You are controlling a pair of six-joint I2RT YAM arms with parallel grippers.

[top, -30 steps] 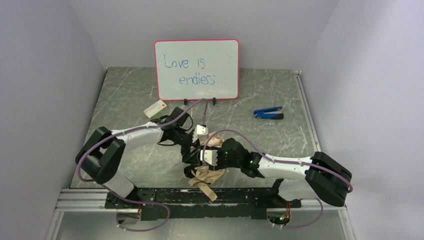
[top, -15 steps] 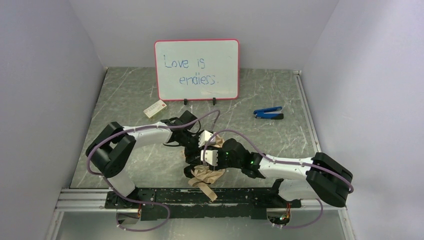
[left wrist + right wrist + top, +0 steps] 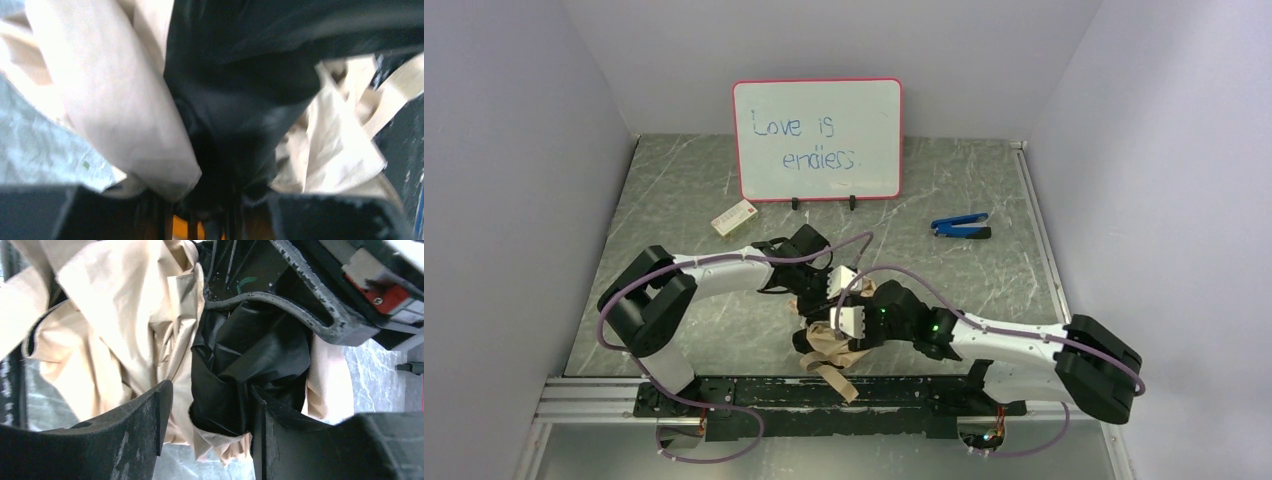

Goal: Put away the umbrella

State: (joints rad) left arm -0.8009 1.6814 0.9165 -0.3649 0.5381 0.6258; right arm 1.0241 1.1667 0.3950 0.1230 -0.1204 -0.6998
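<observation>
The umbrella [image 3: 829, 347] lies folded as a crumpled tan and black bundle near the table's front edge, between both arms. My left gripper [image 3: 817, 305] comes down on its far end. In the left wrist view, tan fabric [image 3: 115, 100], black lining [image 3: 240, 75], dark ribs and a strip of orange handle [image 3: 177, 227] fill the gap of the left gripper [image 3: 210, 220], which is shut on them. My right gripper [image 3: 832, 335] reaches in from the right. The right gripper [image 3: 210, 405] stands open around a black fold [image 3: 240, 370]: one finger touches it, the other is apart.
A whiteboard [image 3: 817, 140] stands at the back. A small white-red box [image 3: 734, 217] lies to the left in front of it, a blue-black clip tool [image 3: 961, 226] to the right. A black rail [image 3: 904, 395] runs along the near edge. Walls close in both sides.
The left arm swung right and down onto the bundle and its jaws closed from wide open. The right arm shifted a little, and its jaws widened slightly.
</observation>
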